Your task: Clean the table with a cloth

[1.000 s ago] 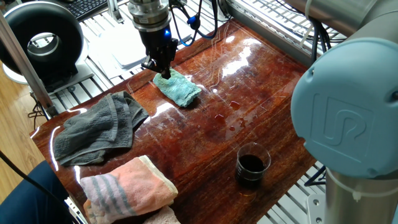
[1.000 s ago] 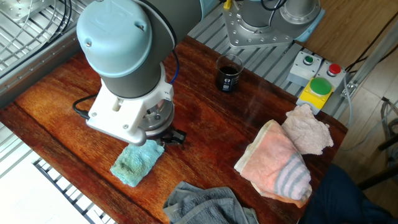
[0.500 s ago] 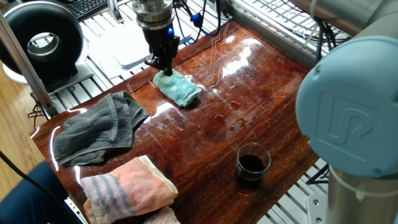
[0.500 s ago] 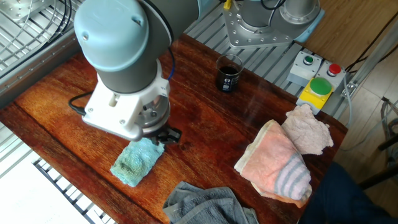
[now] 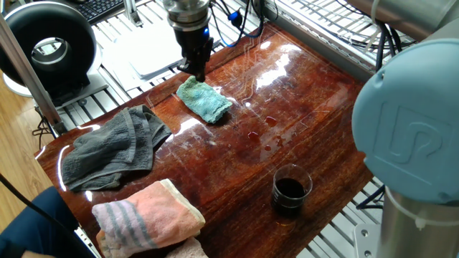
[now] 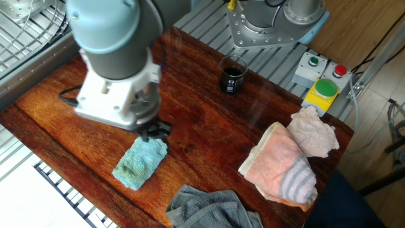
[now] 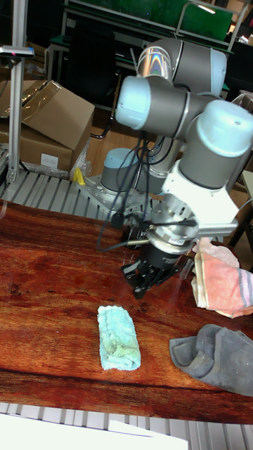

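The teal-green cloth (image 5: 206, 101) lies flat and folded on the glossy reddish-brown table (image 5: 301, 107), toward its far left side. My gripper (image 5: 199, 70) hangs just above and beyond the cloth's far corner, clear of it, with nothing between its fingers. From the other side, the gripper (image 6: 154, 131) sits just past the cloth (image 6: 140, 163). In the tall view the gripper (image 7: 144, 281) hovers above the table behind the cloth (image 7: 117, 338), its dark fingers slightly apart. A few wet drops (image 5: 270, 122) glisten on the wood right of the cloth.
A dark grey towel (image 5: 111, 148) lies at the near left. A pink striped towel (image 5: 147, 217) sits at the front corner. A glass of dark liquid (image 5: 290, 190) stands near the front right. A white board (image 5: 154, 56) lies beyond the table's far edge.
The gripper has moved away from the cloth's far corner and drifted toward the table's far edge. The cloth stays where it was.
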Action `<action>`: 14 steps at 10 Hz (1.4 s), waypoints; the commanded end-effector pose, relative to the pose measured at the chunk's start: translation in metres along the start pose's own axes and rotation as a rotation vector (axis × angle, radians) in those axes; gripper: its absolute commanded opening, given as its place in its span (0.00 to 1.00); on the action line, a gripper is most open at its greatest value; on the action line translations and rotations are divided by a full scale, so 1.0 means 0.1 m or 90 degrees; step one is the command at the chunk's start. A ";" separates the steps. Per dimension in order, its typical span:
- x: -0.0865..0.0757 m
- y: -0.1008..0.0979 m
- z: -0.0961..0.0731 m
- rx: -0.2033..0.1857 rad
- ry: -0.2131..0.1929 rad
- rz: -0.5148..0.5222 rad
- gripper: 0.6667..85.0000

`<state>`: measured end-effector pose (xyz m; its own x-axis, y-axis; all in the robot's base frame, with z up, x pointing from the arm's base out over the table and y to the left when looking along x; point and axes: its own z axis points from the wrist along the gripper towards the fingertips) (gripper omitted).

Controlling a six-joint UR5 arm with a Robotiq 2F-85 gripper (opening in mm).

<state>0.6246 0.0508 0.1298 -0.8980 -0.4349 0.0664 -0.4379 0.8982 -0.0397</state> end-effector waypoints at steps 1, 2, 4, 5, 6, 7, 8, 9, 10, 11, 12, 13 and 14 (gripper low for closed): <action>-0.17 -0.19 0.10 -0.023 -0.030 -0.061 0.76; -0.20 -0.16 0.12 -0.028 -0.030 -0.043 0.77; -0.40 -0.11 0.14 -0.025 -0.062 0.073 0.01; -0.39 -0.10 0.12 -0.023 -0.060 0.081 0.01; -0.37 -0.08 0.10 -0.030 -0.059 0.090 0.01; -0.33 -0.08 0.08 -0.027 -0.055 0.093 0.01; -0.28 -0.08 0.05 -0.025 -0.048 0.095 0.01; -0.23 -0.08 0.02 -0.021 -0.042 0.097 0.01; -0.19 -0.09 0.01 -0.020 -0.039 0.094 0.01; -0.17 -0.10 0.01 -0.019 -0.037 0.091 0.01; -0.15 -0.11 0.01 -0.013 -0.031 0.090 0.01; -0.16 -0.10 0.03 -0.014 -0.032 0.090 0.01; -0.21 -0.08 0.05 -0.015 -0.037 0.091 0.01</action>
<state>0.6457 0.0485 0.1245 -0.9503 -0.3111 0.0089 -0.3112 0.9499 -0.0291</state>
